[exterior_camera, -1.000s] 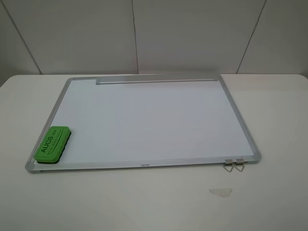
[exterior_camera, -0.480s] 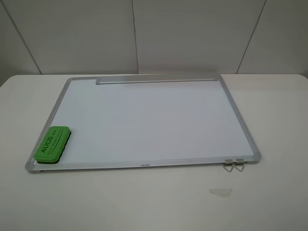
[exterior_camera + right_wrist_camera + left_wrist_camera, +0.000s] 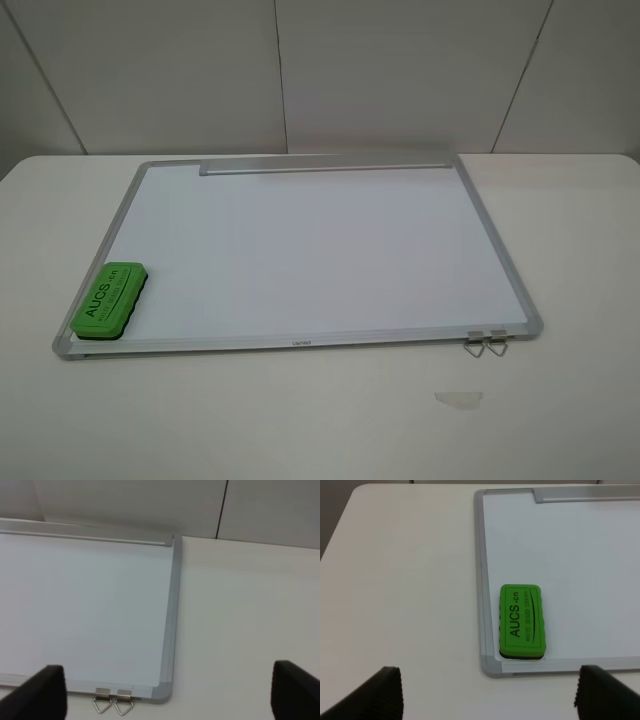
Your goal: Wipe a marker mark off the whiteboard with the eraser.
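Note:
The whiteboard [image 3: 310, 250] lies flat on the white table, silver-framed, and its surface looks blank; I see no marker mark in any view. The green eraser [image 3: 109, 299] rests lettering-up on the board's front-left corner. In the left wrist view the eraser [image 3: 521, 621] sits just beyond my left gripper [image 3: 492, 700], which is open, its dark fingers [image 3: 385, 692] wide apart and holding nothing. My right gripper [image 3: 169, 700] is open too, hovering before the board's front-right corner [image 3: 162, 692]. Neither arm appears in the exterior high view.
Two metal clips [image 3: 486, 343] hang off the board's front-right corner. A small pale scrap [image 3: 458, 398] lies on the table in front of them. The grey tray strip [image 3: 325, 166] runs along the far edge, with a wall behind it.

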You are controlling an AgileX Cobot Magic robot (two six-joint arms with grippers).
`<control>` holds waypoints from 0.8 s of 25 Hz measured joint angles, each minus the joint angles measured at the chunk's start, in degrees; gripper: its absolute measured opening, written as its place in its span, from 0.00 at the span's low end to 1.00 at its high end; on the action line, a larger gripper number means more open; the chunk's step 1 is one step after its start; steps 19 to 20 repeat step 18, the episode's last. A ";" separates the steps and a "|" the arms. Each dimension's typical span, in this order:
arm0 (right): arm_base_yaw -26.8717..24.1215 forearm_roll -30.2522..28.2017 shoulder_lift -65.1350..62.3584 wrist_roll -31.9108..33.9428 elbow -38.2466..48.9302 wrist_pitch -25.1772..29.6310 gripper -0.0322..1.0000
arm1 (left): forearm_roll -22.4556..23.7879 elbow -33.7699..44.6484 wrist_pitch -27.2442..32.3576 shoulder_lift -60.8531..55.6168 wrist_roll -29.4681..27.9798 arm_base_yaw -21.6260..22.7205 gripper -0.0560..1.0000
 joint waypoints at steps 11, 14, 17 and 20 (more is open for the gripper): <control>0.00 0.00 0.00 0.00 0.00 0.00 0.82 | 0.05 0.00 0.00 0.00 0.00 0.00 0.73; 0.00 0.00 0.00 0.00 0.00 0.00 0.82 | 0.05 0.00 0.00 0.00 0.00 0.00 0.73; 0.00 0.00 0.00 0.00 0.00 0.00 0.82 | 0.05 0.00 0.00 0.00 0.00 0.00 0.73; 0.00 0.00 0.00 0.00 0.00 0.00 0.82 | 0.05 0.00 0.00 0.00 0.00 0.00 0.73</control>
